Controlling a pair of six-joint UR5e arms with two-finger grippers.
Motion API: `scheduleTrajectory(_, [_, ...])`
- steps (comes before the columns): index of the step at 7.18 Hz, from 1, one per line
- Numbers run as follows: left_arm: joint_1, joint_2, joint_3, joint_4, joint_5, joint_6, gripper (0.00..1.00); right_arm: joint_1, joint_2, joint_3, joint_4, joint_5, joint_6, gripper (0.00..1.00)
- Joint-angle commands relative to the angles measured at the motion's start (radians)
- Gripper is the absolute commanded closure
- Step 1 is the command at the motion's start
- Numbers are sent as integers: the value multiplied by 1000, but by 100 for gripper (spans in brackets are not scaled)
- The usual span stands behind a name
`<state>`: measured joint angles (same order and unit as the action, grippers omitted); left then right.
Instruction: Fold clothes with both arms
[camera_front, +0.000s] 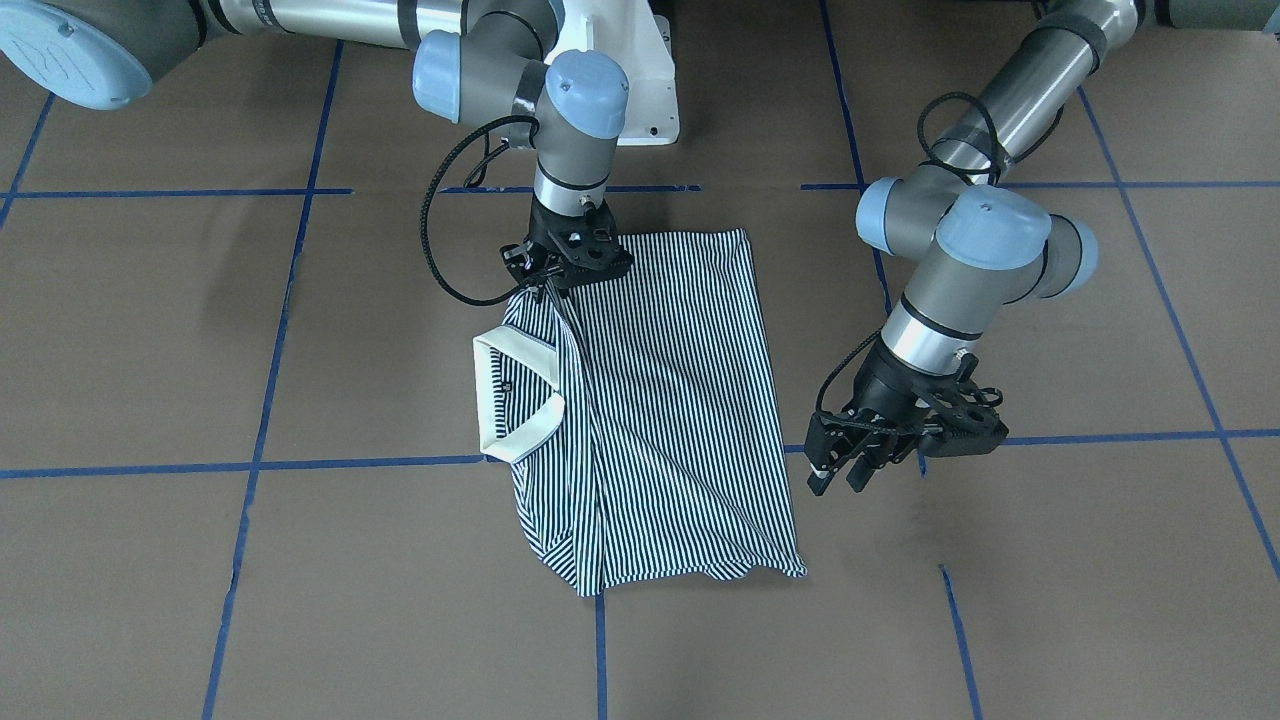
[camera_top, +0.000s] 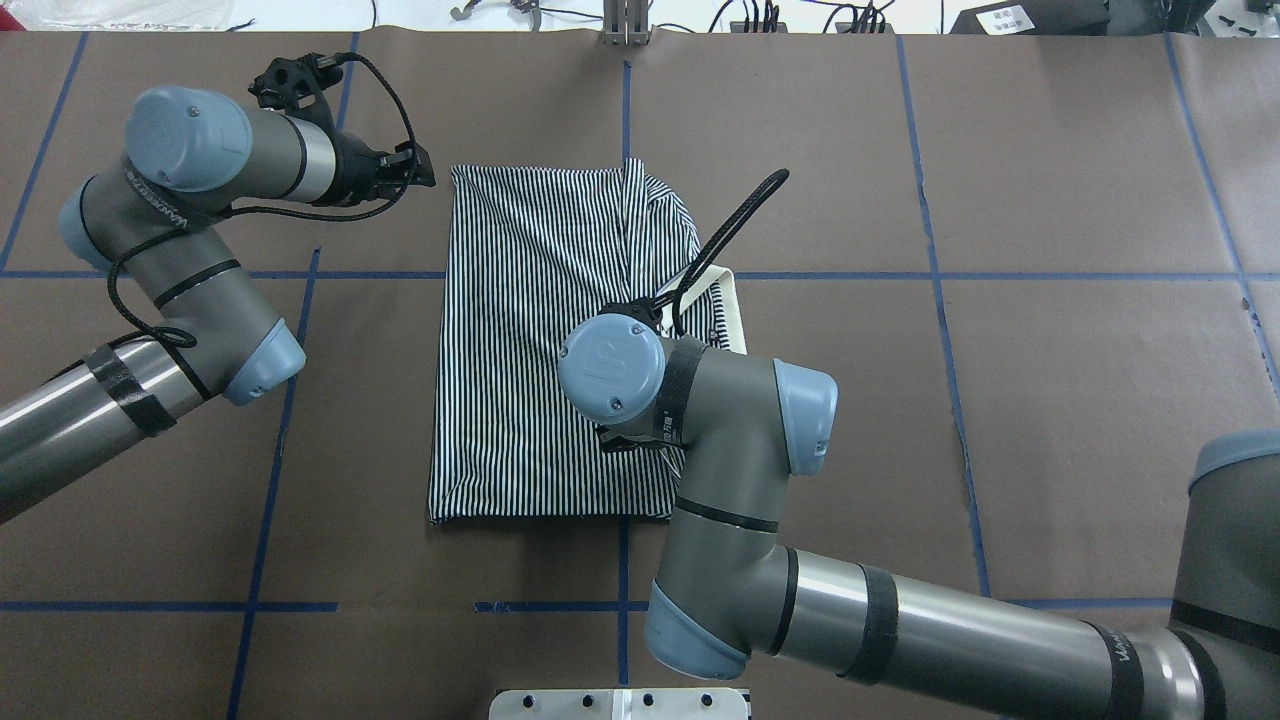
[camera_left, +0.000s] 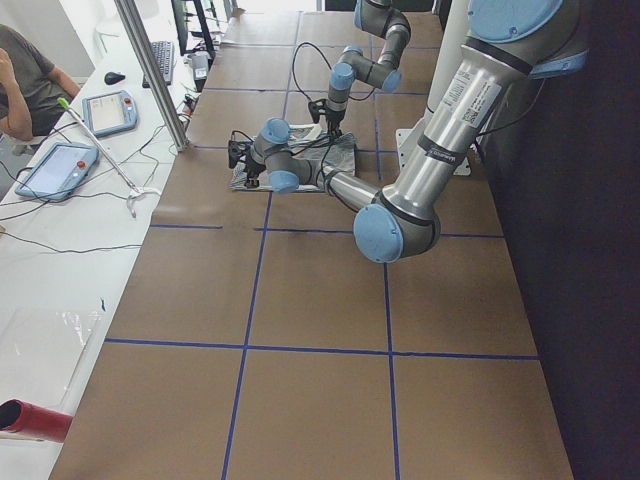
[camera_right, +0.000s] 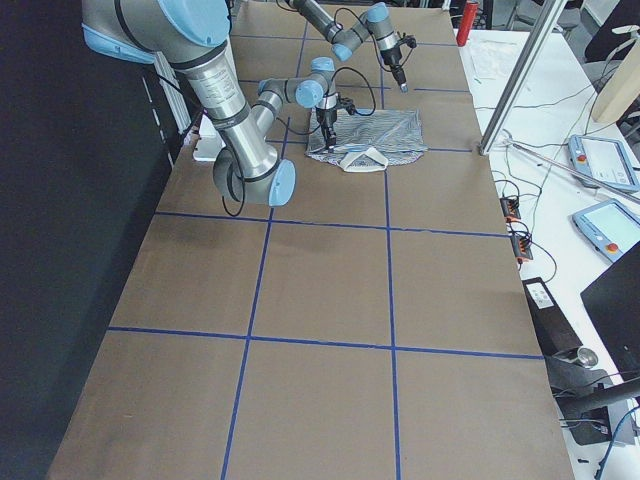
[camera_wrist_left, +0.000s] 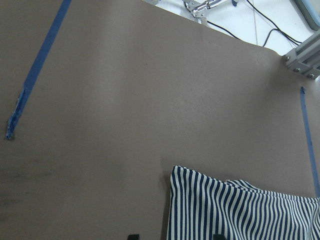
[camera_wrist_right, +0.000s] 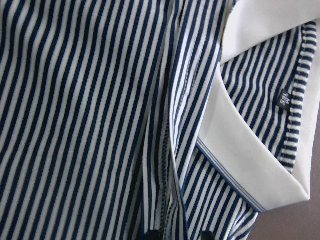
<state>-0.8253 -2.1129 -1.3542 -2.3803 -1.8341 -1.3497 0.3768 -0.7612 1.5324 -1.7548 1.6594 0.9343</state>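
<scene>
Shirt (camera_front: 680, 400) lies flat in the middle of the table (camera_front: 1050, 620), with the sleeves already turned in and the collar (camera_front: 520, 400) toward the robot's right. The right gripper (camera_front: 556, 282) is down on the shoulder edge beside the collar. Its jaws are narrow with a ridge of cloth between them, but it does not pinch the shirt yet. The left gripper (camera_front: 838, 484) hangs just beside the hem end with its jaws apart, holding nothing and not touching the cloth.

I judge that each gripper should take its own hold first. A lift from one side only would drag the stripes askew. After that, both should rise level and keep the edge between them taut.

The table is covered with matte brown paper, marked in squares by blue tape (camera_front: 350, 465). The cloth may catch on it, so lifting is safer than sliding. Beyond the table there is a white bench (camera_left: 60, 250) with two tablets (camera_left: 110, 110) and loose cables, a metal post (camera_left: 155, 70), and a seated person (camera_left: 25, 85).
</scene>
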Motion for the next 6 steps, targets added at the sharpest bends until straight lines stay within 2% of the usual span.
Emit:
scheduleTrajectory(1, [0,8,-10,1,-30,-17,41,17,16,-24,46,-1,-6,59])
scheduleTrajectory(3, [0,8,-11,0,-30,-25,41,33,25,-28,54,-1,-9,59])
scheduleTrajectory(6, [2,8,-11,0,-30,-28,41,33,43,-84,81,0,-6,58])
